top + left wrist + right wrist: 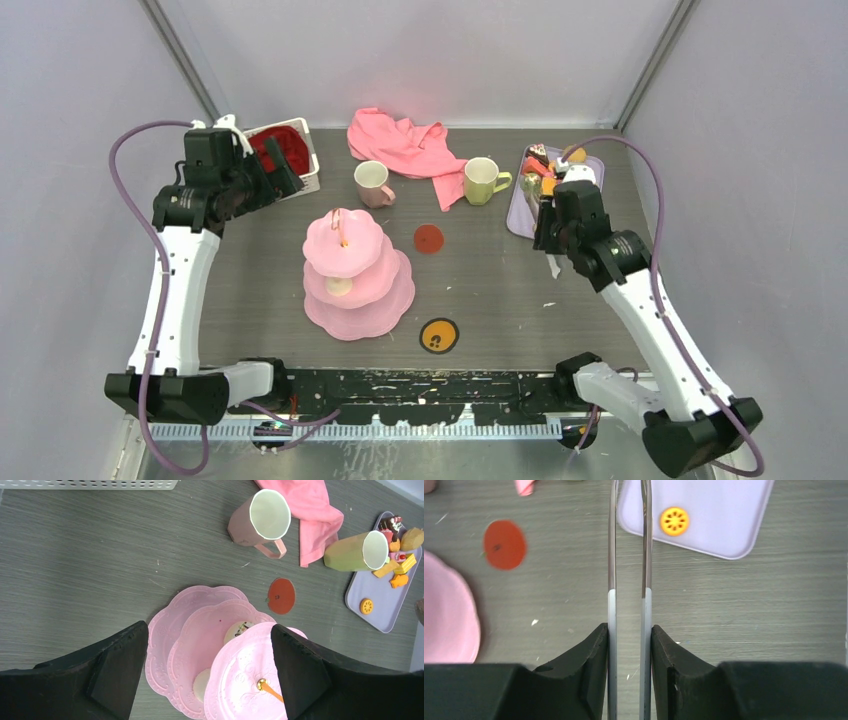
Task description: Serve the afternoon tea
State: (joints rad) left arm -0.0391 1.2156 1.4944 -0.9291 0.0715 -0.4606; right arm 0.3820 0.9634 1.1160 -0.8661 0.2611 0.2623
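Cake stand (358, 270) mid-tabletop (480, 290), near | left tool (207, 627) wide open, empty, far-left of it | right tool (629, 627) clamps tongs (612, 555), blades nearly together, pointing away | orange slice (674, 520) just right of blades, on tray (724, 525) | right arm nearer

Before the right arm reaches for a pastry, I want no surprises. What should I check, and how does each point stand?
1. Hold: right gripper clamps the tongs, fingers on both arms: ok.
2. Load: tips of the tongs empty: cannot tell, out of view.
3. Target: orange slice lies free on the lavender tray: ok.
4. Goal: cake stand upright, room on its tiers: ok.
5. Other arm: left gripper open, away from the tray: ok.
6. Cups: pink mug and yellow-green mug upright: ok.
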